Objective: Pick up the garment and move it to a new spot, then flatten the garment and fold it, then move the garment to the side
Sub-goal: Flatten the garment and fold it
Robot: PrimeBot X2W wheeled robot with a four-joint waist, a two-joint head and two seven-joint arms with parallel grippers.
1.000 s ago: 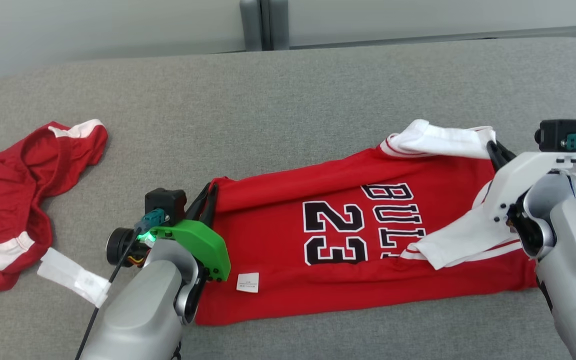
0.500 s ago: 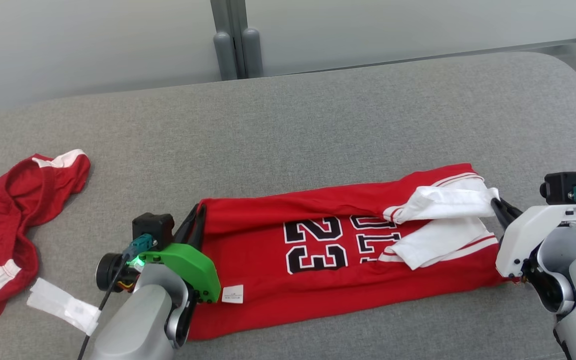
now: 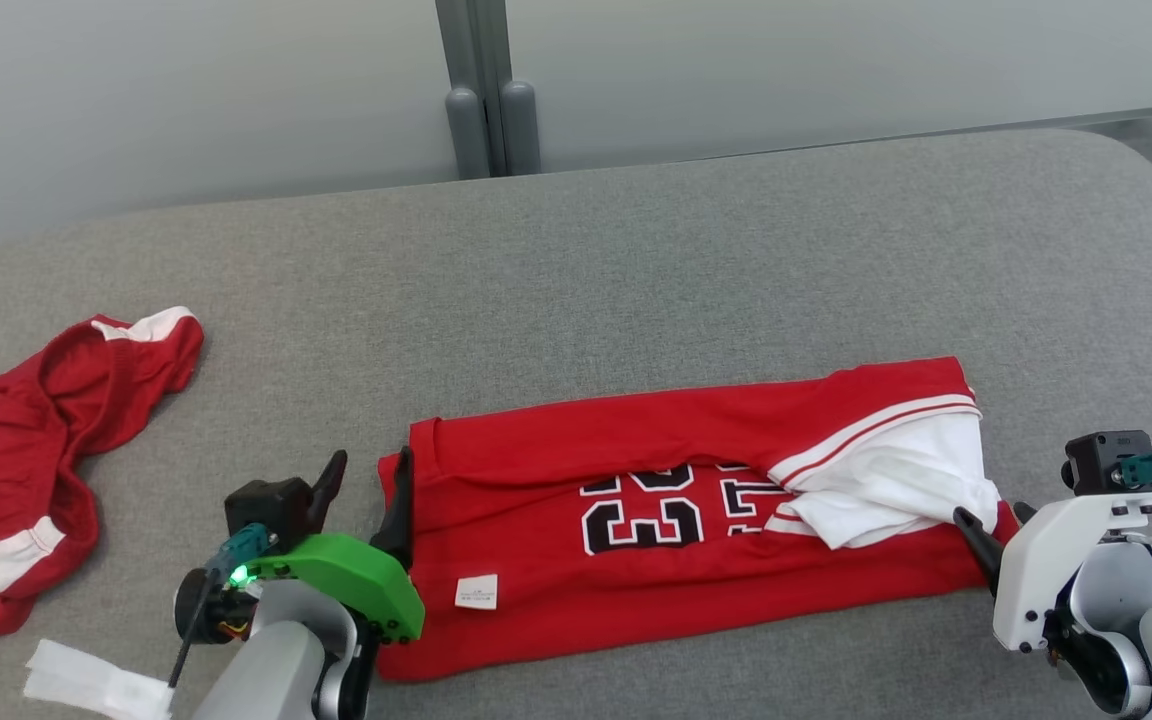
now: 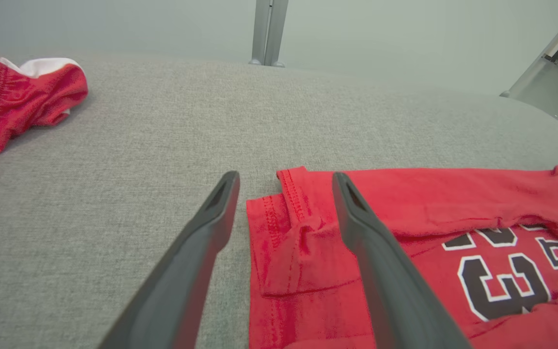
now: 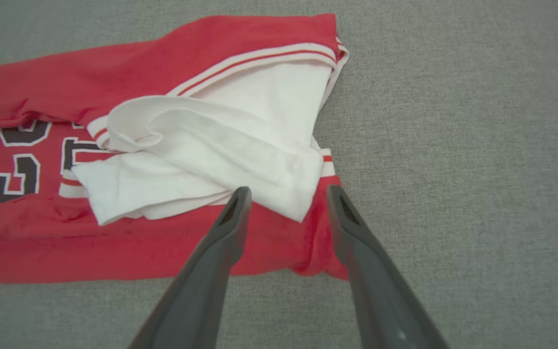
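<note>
Here's the red jersey [image 3: 576, 450], lying lengthwise across the near half of the grey bench [image 3: 636, 260], folded into a long band with its black number face up. Its white sleeves [image 3: 886, 480] are bunched on top at the right end, and a small white tag [image 3: 476, 592] sits on the near left part.

Left tool [image 3: 371, 460] at the jersey's left hem, jaws spread wide, nothing gripped. From the left wrist view, one finger is over bare bench and the other over the red cloth, and the left tool [image 4: 285, 177] straddles a small turned-up corner of the hem. I cannot tell whether a finger touches the fabric.

Over to the right tool [image 3: 989, 515]: jaws apart too, empty, at the jersey's right end. In the right wrist view it [image 5: 288, 191] points at the tip of the white sleeve pile and the red corner beneath.

Around them: a second red garment [image 3: 26, 440] lies crumpled well to the left, apart from the jersey. A white paper strip [image 3: 96, 685] lies near the left arm at the bench's front edge. A grey post [image 3: 486, 100] stands behind the bench. Between the two garments is bare grey fabric.
</note>
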